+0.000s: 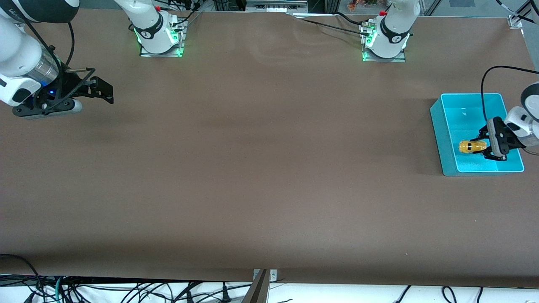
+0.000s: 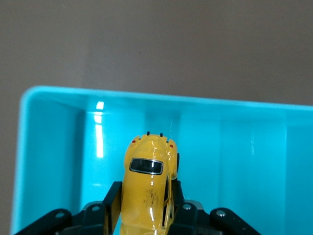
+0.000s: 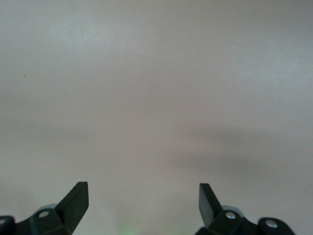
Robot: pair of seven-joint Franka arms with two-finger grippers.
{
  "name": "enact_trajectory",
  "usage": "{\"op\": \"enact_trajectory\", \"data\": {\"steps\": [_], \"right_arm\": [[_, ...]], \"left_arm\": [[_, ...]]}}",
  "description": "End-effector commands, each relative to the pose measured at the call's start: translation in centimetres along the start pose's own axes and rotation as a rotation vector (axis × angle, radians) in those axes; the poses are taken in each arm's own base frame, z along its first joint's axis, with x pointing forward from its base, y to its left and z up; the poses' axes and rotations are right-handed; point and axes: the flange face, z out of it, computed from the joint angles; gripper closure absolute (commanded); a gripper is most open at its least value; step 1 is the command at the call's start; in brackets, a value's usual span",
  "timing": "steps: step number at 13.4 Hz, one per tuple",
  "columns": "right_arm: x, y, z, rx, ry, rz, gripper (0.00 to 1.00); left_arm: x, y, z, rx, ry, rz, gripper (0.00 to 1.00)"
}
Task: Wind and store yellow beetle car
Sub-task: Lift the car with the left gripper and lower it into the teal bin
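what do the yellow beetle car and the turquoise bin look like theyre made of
The yellow beetle car, clamped in the left claw over the bin: glossy painted shell, metal or hard plastic, cannot tell which; bright highlights streak its roof. The turquoise bin: smooth moulded plastic, likely, with rounded corners and a shiny inner wall that mirrors the light. The right claw waits open over the table.

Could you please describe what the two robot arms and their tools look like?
Both arms are glossy white with black joint bands, on bases glowing green. The right tool is black, with a thin black wire loop and a blue light beside it. The left tool is black too, with angular fingers, and a black cable arcs above its wrist.
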Motion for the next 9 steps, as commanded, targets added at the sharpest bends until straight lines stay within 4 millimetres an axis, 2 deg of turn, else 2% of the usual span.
{"op": "enact_trajectory", "data": {"steps": [1,5,9], "right_arm": [[-0.2,0.0,-0.2,0.010,-0.003,-0.001,0.00],[-0.3,0.2,-0.3,0.010,-0.002,0.008,0.00],[-0.3,0.0,-0.5,0.009,0.001,0.010,0.00]], "left_arm": [[-1.2,3.8,0.3,0.010,-0.034,-0.026,0.90],[-3.1,8.2,2.5,0.006,-0.050,-0.077,0.90],[-4.0,10.4,4.9,0.021,-0.055,-0.107,0.86]]}}
